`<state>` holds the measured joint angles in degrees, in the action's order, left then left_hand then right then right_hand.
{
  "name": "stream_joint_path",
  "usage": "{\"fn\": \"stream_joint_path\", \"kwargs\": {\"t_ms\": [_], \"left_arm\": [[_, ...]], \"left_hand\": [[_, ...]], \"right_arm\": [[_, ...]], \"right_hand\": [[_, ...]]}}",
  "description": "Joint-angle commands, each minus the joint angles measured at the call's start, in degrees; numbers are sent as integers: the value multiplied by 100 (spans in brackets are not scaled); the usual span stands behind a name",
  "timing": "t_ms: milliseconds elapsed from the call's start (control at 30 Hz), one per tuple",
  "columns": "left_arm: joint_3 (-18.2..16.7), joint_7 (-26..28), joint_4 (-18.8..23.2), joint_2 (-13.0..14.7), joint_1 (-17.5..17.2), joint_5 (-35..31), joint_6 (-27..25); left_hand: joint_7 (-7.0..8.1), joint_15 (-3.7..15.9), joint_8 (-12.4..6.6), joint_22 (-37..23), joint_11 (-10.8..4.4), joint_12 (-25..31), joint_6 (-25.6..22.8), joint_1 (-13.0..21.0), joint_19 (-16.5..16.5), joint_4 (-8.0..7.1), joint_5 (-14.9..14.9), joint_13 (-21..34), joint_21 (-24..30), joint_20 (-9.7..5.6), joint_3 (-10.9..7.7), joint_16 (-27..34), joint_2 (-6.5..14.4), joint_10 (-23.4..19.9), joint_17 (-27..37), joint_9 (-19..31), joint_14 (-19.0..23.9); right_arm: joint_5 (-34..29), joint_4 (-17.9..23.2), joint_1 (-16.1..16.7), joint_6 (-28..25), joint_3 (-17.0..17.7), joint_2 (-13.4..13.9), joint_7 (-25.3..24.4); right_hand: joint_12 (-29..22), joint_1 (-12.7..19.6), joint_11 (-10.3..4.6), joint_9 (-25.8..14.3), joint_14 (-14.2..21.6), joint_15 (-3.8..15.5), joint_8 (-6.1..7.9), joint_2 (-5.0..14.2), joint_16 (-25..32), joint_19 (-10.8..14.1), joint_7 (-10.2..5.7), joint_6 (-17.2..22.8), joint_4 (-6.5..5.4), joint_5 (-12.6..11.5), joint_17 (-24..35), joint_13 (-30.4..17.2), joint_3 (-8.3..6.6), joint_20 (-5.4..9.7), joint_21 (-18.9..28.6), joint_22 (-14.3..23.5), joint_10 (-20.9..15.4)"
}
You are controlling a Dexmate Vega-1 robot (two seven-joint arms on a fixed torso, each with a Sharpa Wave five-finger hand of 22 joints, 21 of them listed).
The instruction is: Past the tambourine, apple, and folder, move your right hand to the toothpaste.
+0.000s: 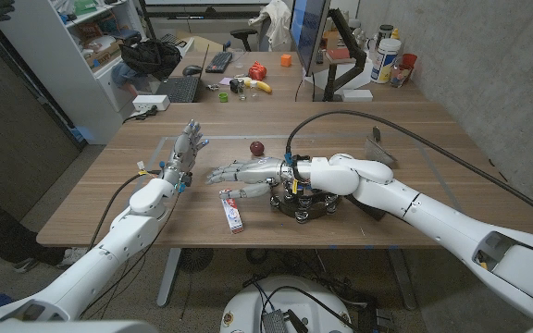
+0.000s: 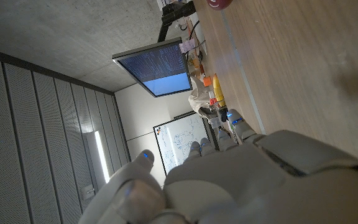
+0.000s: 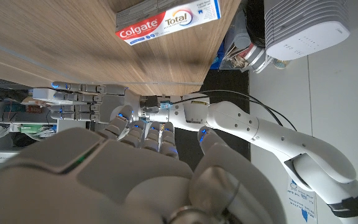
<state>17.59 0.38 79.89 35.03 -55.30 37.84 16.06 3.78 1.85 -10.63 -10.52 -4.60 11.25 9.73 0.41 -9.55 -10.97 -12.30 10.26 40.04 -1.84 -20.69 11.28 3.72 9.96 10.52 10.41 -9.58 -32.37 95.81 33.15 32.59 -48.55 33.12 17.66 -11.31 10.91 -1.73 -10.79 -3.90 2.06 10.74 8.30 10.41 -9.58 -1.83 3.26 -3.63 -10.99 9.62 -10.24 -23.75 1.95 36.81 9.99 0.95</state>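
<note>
The red-and-white toothpaste box (image 1: 234,211) lies near the table's front edge; it also shows in the right wrist view (image 3: 169,20). My right hand (image 1: 239,172) hovers just beyond it, fingers stretched out toward my left and holding nothing (image 3: 135,168). The tambourine (image 1: 305,200) sits under my right wrist. A dark red apple (image 1: 257,147) lies a little farther back (image 2: 219,3). A dark grey folder (image 1: 380,148) stands at the right. My left hand (image 1: 185,148) is raised at the left, fingers apart and empty (image 2: 229,180).
A second desk behind holds a keyboard (image 1: 179,89), a banana (image 1: 261,86), a monitor (image 1: 309,37) and bottles (image 1: 387,57). A black cable (image 1: 415,129) arcs over the table's right side. White shelves (image 1: 72,46) stand at the back left.
</note>
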Motion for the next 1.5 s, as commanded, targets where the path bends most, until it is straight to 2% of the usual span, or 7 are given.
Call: {"fn": "stream_joint_path", "kwargs": {"t_ms": [33, 900, 1067, 1300, 1333, 1500], "left_arm": [[-11, -45, -60, -8, -7, 31, 30], [-21, -39, -34, 16, -6, 28, 16], [-42, 35, 27, 58, -48, 25, -55], [-62, 153, 95, 128, -109, -32, -125], [-66, 165, 106, 140, -117, -37, -137], [-77, 306, 189, 206, -166, -96, -252]], "left_hand": [[3, 145, -26, -16, 46, 17, 677, -31, -1029, 5, -22, 19, -1, -97, 37, -10, 601, 618, 18, 18, -845], [12, 152, -25, -17, 40, 18, 673, -31, -1028, 5, -25, 19, -23, -96, 52, -14, 605, 610, 18, 18, -845], [14, 126, -26, -17, 76, 17, 671, -31, -1027, 5, -25, 19, -28, -85, 55, -12, 606, 612, 18, 18, -840], [9, 47, -27, -18, 197, 18, 665, -28, -1040, 4, -26, 19, -42, 1, 55, -11, 616, 607, 20, 18, -833], [13, -17, -29, -19, 326, 19, 657, -27, -1049, 4, -26, 19, -51, 41, 55, -6, 619, 605, 21, 18, -819], [-13, -149, -24, -21, 524, 17, 665, -25, -1057, 4, -26, 19, -64, 97, 53, -11, 626, 613, 25, 19, -833]], "right_arm": [[-78, -72, -66, -21, -115, -67, 50], [-284, -152, -130, -16, -246, -136, -10], [-326, -156, -145, -34, -281, -158, -2], [-385, -194, -185, -44, -342, -208, 8], [-396, -203, -191, -44, -351, -217, 2], [-436, -251, -239, -50, -405, -254, 34]], "right_hand": [[15, 72, -15, -20, -58, 178, 12, 135, -13, -28, 0, -22, 44, 6, 6, -17, -12, 572, -22, 25, 27], [7, 77, -17, -22, -91, 161, 10, 94, -10, -28, 15, -56, 71, 23, 10, -18, 19, 517, -65, 25, 51], [8, 78, -26, -22, -101, 160, 9, 93, -11, -30, 10, -67, 75, 24, 11, -18, 23, 520, -75, 25, 61], [8, 80, -17, -23, -107, 158, 11, 93, -9, -25, 12, -72, 80, 26, 11, -19, 28, 524, -85, 26, 71], [7, 80, -17, -23, -108, 158, 12, 93, -10, -25, 12, -70, 81, 26, 11, -19, 28, 524, -86, 26, 71], [7, 82, -12, -23, -114, 156, 12, 94, -9, -23, 8, -74, 84, 26, 11, -19, 30, 521, -93, 26, 78]]}}
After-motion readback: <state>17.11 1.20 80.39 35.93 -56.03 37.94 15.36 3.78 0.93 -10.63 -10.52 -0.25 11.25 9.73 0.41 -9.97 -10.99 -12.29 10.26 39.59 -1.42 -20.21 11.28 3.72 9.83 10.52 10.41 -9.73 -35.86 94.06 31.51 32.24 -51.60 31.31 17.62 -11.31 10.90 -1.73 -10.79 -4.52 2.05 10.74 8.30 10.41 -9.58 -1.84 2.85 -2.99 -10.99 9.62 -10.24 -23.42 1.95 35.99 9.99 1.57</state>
